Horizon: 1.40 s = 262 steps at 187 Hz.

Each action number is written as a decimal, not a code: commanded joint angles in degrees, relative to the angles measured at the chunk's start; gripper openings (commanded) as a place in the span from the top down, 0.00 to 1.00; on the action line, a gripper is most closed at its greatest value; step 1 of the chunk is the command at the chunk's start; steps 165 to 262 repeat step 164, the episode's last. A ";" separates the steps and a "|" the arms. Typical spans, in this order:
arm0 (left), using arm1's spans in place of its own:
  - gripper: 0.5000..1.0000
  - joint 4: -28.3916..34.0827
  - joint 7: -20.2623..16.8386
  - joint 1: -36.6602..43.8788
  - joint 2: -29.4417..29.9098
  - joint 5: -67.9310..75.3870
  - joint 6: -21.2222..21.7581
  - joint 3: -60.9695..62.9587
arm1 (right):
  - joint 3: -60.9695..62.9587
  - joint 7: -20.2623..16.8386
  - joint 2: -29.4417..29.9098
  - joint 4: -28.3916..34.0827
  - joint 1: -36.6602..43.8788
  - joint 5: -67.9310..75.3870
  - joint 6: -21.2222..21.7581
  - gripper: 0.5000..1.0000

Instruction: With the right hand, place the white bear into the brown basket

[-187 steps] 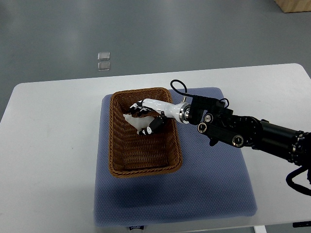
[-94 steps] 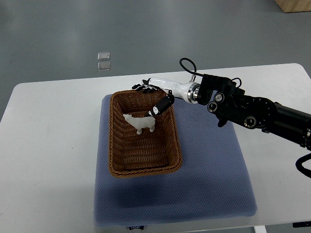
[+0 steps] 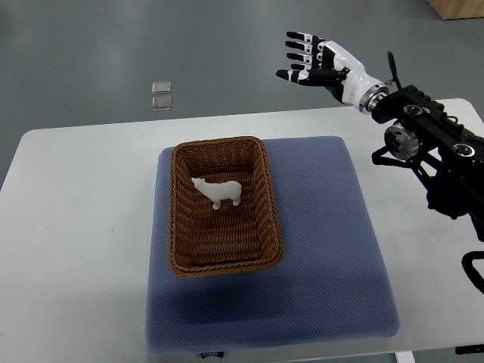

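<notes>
The white bear (image 3: 218, 192) stands on its feet inside the brown wicker basket (image 3: 178, 227), in the far half, with nothing touching it. My right hand (image 3: 308, 59) is raised high beyond the table's far edge, well up and to the right of the basket. Its fingers are spread and it holds nothing. The right arm (image 3: 423, 144) comes in from the right edge.
The basket sits on a blue mat (image 3: 333, 257) that covers the middle of the white table (image 3: 76, 242). Two small clear squares (image 3: 161, 94) lie on the grey floor beyond the table. A wooden box corner (image 3: 457, 7) shows at top right.
My right hand let go of the bear in the basket, then pulled up and away to the far right. The bear stayed standing where it was set.
</notes>
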 commanded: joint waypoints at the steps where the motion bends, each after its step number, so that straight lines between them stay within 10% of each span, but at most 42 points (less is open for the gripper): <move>1: 0.00 0.00 0.08 0.00 0.00 -0.01 0.00 0.00 | 4.32 0.03 0.16 -3.27 -2.08 10.26 0.56 0.17; 101: 0.00 -0.18 0.08 0.00 0.00 -0.01 0.00 -0.08 | 4.58 0.03 0.87 -9.52 -9.20 36.90 15.41 0.14; 262: 0.00 0.00 0.08 0.00 0.00 -0.01 0.09 -0.08 | 4.49 0.03 1.48 -9.52 -9.55 37.08 15.50 0.14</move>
